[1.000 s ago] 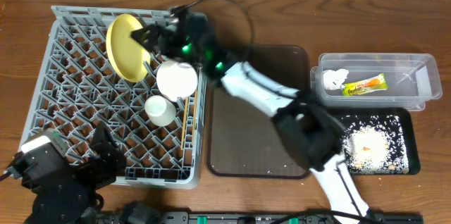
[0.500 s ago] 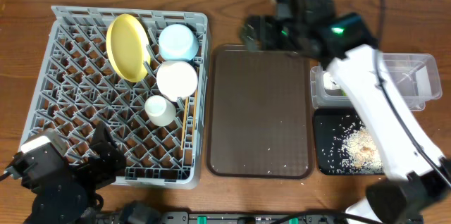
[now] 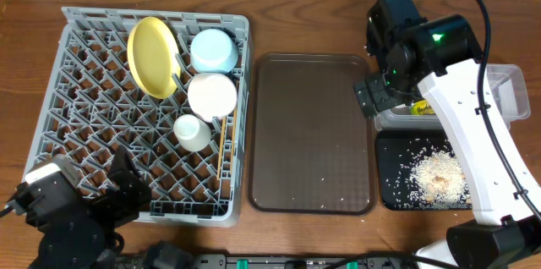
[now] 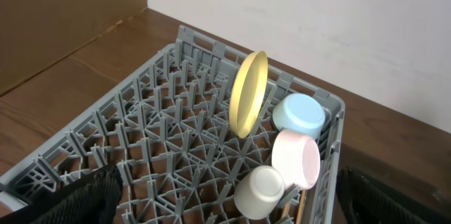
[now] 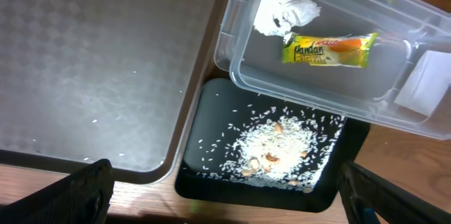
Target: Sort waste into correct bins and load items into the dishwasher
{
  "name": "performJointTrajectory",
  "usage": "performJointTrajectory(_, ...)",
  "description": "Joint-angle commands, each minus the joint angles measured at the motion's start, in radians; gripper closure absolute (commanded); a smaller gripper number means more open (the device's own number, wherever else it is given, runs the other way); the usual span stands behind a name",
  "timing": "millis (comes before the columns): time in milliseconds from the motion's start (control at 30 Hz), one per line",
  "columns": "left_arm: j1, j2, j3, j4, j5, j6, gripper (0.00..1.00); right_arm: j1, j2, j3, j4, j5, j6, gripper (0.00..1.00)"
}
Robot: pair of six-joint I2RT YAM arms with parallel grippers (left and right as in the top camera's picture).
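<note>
A wooden table (image 3: 304,15) runs under everything, with the brown serving tray (image 3: 311,134) at its middle. The tray is bare except for a few stray grains.

Left of the tray sits the grey dish rack (image 3: 93,13), holding the yellow-green plate (image 3: 152,56) on edge, the light blue bowl (image 3: 212,50), the white bowl (image 3: 211,96), the pale cup (image 3: 192,132) and the chopsticks (image 3: 221,150).

Right of the tray, the clear tub (image 5: 232,48) holds the napkin (image 5: 285,11) and the wrapper (image 5: 329,49). The black tray (image 3: 393,176) beside it carries the rice scraps (image 3: 438,176).

The right gripper (image 5: 225,168) hangs over the serving tray's right edge, fingers spread and empty. The left gripper (image 4: 225,182) hovers over the rack's near corner, far to the tray's left, also released and holding nothing.

Sorting and loading both look finished — no waste or dish lies loose. The next move likely calls only for parking both arms, perhaps after clearing those grains.
</note>
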Motion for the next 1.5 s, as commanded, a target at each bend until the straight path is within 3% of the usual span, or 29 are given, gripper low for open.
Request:
performJointTrajectory(0, 0.004, -0.001, 0.008, -0.001, -0.016, -0.009, 0.02, -0.006, 0.002, -0.002, 0.002, 0.031, -0.023, 0.01)
performJointTrajectory(567, 0.004, -0.001, 0.008, -0.001, -0.016, -0.009, 0.02, -0.006, 0.002, -0.002, 0.002, 0.04, -0.045, 0.01)
performJointTrajectory(700, 0.004, -0.001, 0.008, -0.001, -0.016, -0.009, 0.02, -0.006, -0.058, -0.002, 0.104, 0.024, -0.093, 0.01)
performJointTrajectory(933, 0.004, -0.001, 0.008, -0.001, -0.016, -0.009, 0.02, -0.007, -0.306, -0.011, 0.388, -0.162, -0.232, 0.01)
performJointTrajectory(1100, 0.004, -0.001, 0.008, -0.001, -0.016, -0.009, 0.02, -0.012, -0.529, -0.103, 0.505, -0.172, -0.299, 0.01)
performJointTrajectory(1467, 0.004, -0.001, 0.008, -0.001, -0.016, -0.009, 0.02, -0.114, -1.163, -0.765, 0.869, -0.175, -0.317, 0.01)
